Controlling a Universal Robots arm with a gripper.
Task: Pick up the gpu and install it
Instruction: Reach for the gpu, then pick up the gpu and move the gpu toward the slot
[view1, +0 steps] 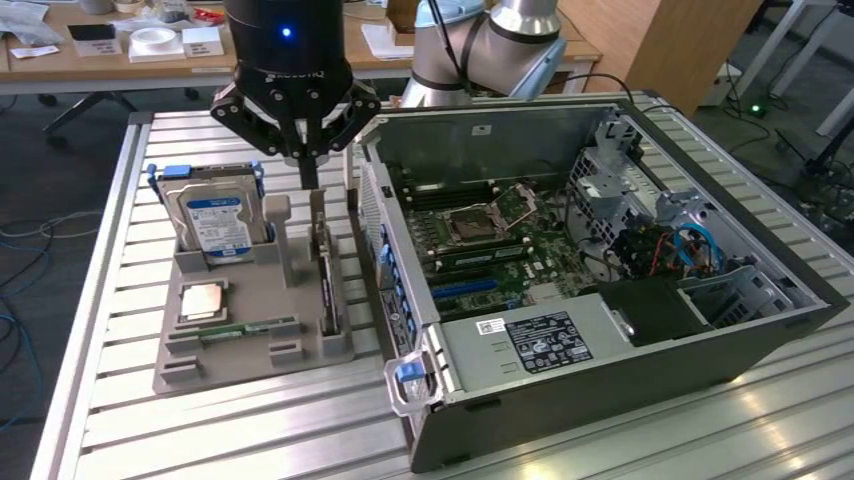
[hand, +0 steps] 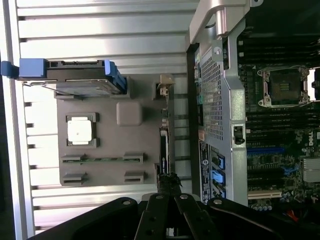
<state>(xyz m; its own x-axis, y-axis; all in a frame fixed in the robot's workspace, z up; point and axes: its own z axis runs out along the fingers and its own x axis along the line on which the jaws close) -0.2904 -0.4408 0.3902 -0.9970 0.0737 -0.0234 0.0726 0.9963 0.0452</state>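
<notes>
Counted on the slatted metal bench: one gray holder and one open computer case, side by side, with the case to the exterior view's right.

In the holder, four parts, one of each:
- One gpu, thin and dark, standing on its long edge in a slot along the side nearest the case, not yet out of the holder.
- One hard drive, silver with a blue label, upright in a blue-edged bracket at the far end in the exterior view.
- One square silver processor, lying flat in the middle.
- One slim green memory stick, set low in a slot near the front.

Above the gpu's far end in the exterior view, one claw, closed all the way, its two fingers pressed together into a single dark point. Tips a little above the card's top edge. Not pinching that edge.

Inside the case, one green motherboard lying open to view, with one processor socket and one blue expansion slot.

Behind the claw, one silver arm rising at the back of the bench.
</notes>
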